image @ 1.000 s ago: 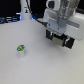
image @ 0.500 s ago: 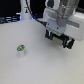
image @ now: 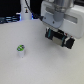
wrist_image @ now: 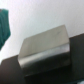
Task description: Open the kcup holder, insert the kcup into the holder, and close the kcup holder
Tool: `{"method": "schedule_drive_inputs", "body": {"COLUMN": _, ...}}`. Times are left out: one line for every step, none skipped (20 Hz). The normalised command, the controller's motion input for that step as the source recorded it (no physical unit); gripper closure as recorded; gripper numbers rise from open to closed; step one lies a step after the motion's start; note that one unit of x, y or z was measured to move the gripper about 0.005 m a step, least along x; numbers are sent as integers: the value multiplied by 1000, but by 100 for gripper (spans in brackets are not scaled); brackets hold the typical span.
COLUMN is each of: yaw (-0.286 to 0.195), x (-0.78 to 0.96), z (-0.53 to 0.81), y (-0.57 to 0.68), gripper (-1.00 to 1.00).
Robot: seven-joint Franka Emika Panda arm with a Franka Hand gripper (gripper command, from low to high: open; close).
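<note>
We see the kcup (image: 21,50) first. It is a tiny white cup with a green top, and it stands upright on the white table (image: 42,67). In the exterior view it sits at about 8 o'clock from the middle of the picture, alone, with bare table all around it.

Well apart from the cup, at about 2 o'clock from it, hangs the robot arm (image: 57,15). It is big and white. Under it is the gripper (image: 59,37), a dark part with black blocks along its lower edge. The picture is blurry, so we cannot tell if the gripper is open or closed. It is not touching the cup.

Behind the table, at about 11 o'clock, we see a dark blue patch (image: 10,19) and a black cable (image: 26,7).

The wrist view shows a gray box shape (wrist_image: 45,47) with a flat top. It may be part of the kcup holder, but the blur is too strong for us to be sure. A teal patch (wrist_image: 5,22) shows at 9 o'clock there.
</note>
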Motion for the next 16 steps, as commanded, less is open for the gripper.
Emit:
{"method": "schedule_drive_inputs", "body": {"yaw": -240, "x": -141, "z": 253, "y": -510, "gripper": -100}}
{"method": "schedule_drive_inputs", "body": {"yaw": -243, "x": -155, "z": 232, "y": -498, "gripper": -100}}
{"method": "schedule_drive_inputs", "body": {"yaw": -247, "x": -169, "z": 217, "y": -486, "gripper": -100}}
{"method": "schedule_drive_inputs", "body": {"yaw": -254, "x": -185, "z": 193, "y": -469, "gripper": -100}}
{"method": "schedule_drive_inputs", "body": {"yaw": -259, "x": -200, "z": 165, "y": -455, "gripper": -100}}
{"method": "schedule_drive_inputs", "body": {"yaw": -261, "x": -238, "z": 125, "y": -443, "gripper": -100}}
{"method": "schedule_drive_inputs", "body": {"yaw": -262, "x": -266, "z": 95, "y": -436, "gripper": -100}}
{"method": "schedule_drive_inputs", "body": {"yaw": -255, "x": -294, "z": 67, "y": -432, "gripper": -100}}
{"method": "schedule_drive_inputs", "body": {"yaw": -260, "x": -292, "z": 63, "y": -430, "gripper": -100}}
{"method": "schedule_drive_inputs", "body": {"yaw": -261, "x": -292, "z": 56, "y": -425, "gripper": -100}}
{"method": "schedule_drive_inputs", "body": {"yaw": -258, "x": -306, "z": 38, "y": -430, "gripper": -100}}
{"method": "schedule_drive_inputs", "body": {"yaw": -253, "x": -317, "z": 30, "y": -429, "gripper": -100}}
{"method": "schedule_drive_inputs", "body": {"yaw": -257, "x": -331, "z": 20, "y": -419, "gripper": -100}}
{"method": "schedule_drive_inputs", "body": {"yaw": -250, "x": -342, "z": 20, "y": -428, "gripper": -100}}
{"method": "schedule_drive_inputs", "body": {"yaw": -245, "x": -346, "z": 17, "y": -442, "gripper": -100}}
{"method": "schedule_drive_inputs", "body": {"yaw": -243, "x": -347, "z": 17, "y": -450, "gripper": -100}}
